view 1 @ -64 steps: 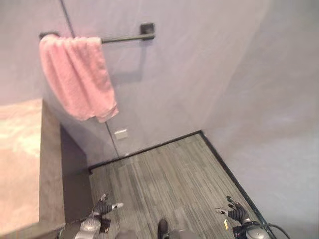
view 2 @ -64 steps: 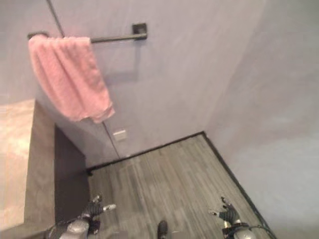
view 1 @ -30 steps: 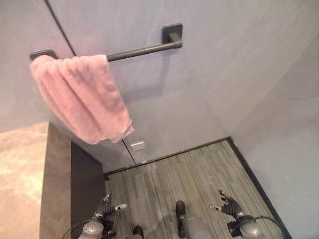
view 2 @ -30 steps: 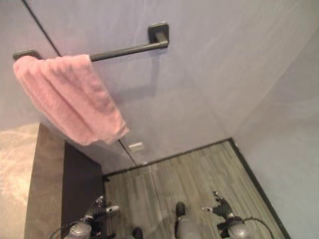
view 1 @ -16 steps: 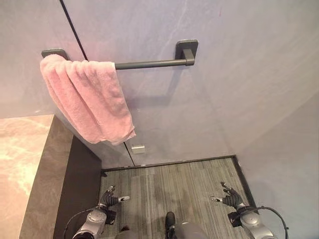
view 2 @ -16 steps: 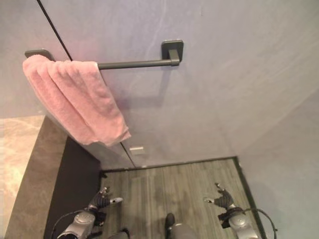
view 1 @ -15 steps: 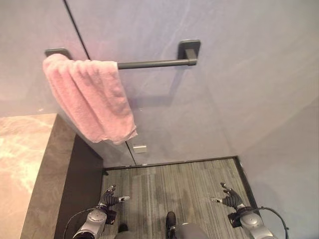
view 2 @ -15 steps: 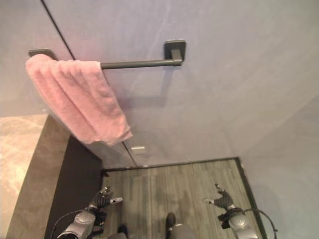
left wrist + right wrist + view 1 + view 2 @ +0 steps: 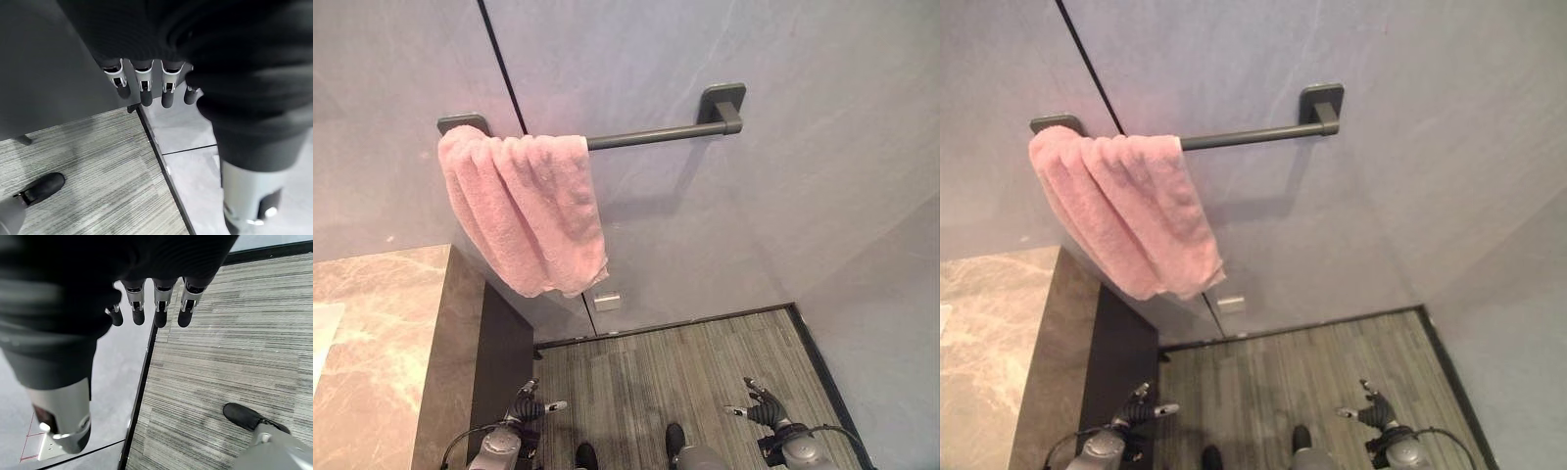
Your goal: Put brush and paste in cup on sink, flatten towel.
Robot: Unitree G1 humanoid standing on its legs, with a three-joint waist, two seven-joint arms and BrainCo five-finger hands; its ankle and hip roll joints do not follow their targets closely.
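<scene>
**Towel step pending, both hands low and empty**

Rightward across both eye views goes the whole scene since a moment ago, which reads as the head turning, not the things moving. One pink terry towel (image 9: pixel 527 211) hangs bunched at the left end of one dark metal wall rail (image 9: pixel 656 134), above the edge of one beige marble counter (image 9: pixel 372 333). Brush, paste and cup cannot be checked from this moment.

Flattening the towel looks like the step in hand, not yet begun. Two hands hang low over the grey striped floor (image 9: pixel 675 362), well apart from the towel: left hand (image 9: pixel 530 407) and right hand (image 9: pixel 759 409), fingers relaxed, holding nothing. Next, both must rise and spread the cloth along the rail.
</scene>
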